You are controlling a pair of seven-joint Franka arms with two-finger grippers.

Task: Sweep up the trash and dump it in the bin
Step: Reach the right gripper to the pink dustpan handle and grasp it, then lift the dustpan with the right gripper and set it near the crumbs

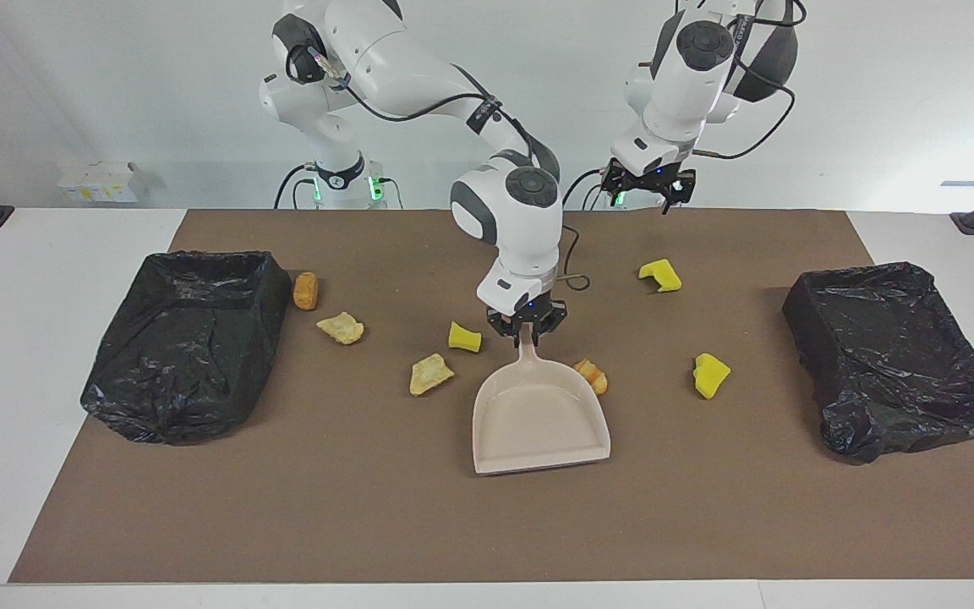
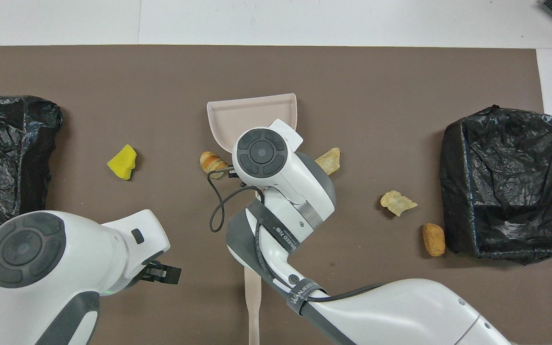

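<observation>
The beige dustpan (image 1: 538, 414) is held tilted mid-table, also in the overhead view (image 2: 252, 117). My right gripper (image 1: 526, 328) is shut on its handle. Trash lies scattered: a brown oval lump (image 1: 306, 290) (image 2: 433, 238), two pale tan bits (image 1: 341, 327) (image 1: 430, 374), three yellow foam pieces (image 1: 464, 337) (image 1: 660, 275) (image 1: 711, 375), and an orange-striped pastry piece (image 1: 592, 375) (image 2: 208, 161) touching the pan's side near the handle. My left gripper (image 1: 649, 190) is open and empty, raised over the mat's edge by the robots, moving.
A black-bagged bin (image 1: 183, 364) stands at the right arm's end, beside the brown lump. Another black-bagged bin (image 1: 893, 355) stands at the left arm's end. A beige handle (image 2: 253, 297) lies near the robots; its bristles are hidden. A brown mat (image 1: 369, 524) covers the table.
</observation>
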